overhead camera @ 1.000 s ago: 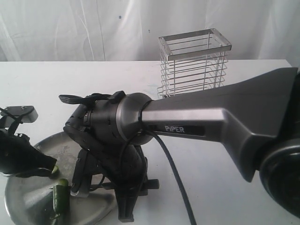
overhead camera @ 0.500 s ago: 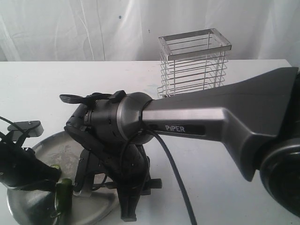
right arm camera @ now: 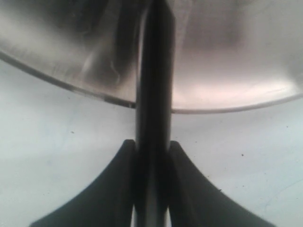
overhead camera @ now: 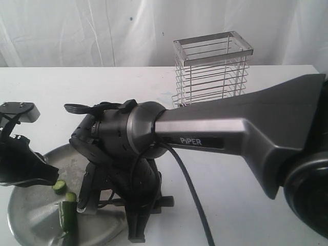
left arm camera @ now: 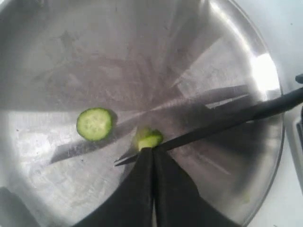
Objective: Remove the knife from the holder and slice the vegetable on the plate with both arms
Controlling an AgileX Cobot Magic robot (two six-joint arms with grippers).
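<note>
Right gripper [right arm camera: 152, 144] was clamped on the knife [right arm camera: 154, 90], one finger each side of the black handle, with the knife running out over the rim of the plate [right arm camera: 227, 71]. Left gripper [left arm camera: 151, 152] had its fingers [left arm camera: 137, 198] pressed together, no gap. A pale green bit [left arm camera: 150, 139] sat right at the tips; couldn't tell if it was nipped or just touching. The dark blade [left arm camera: 213, 126] crossed low over the plate, its point ending just past those same fingertips. One round slice [left arm camera: 94, 124] lay flat on the steel, near the fingertips but apart from them. From where I stood, the dark green vegetable [overhead camera: 66, 218] lay on the near part of the plate, between the two grippers and just left of the right wrist. The plate sat at the near left of the white table [overhead camera: 241, 215]. The right arm [overhead camera: 230, 123], marked PiPER, reached in from the right across the middle, with a black cable [overhead camera: 190, 189] hanging under it. The holder [overhead camera: 212, 72] stood upright at the far side, right of centre, well apart from the plate.
</note>
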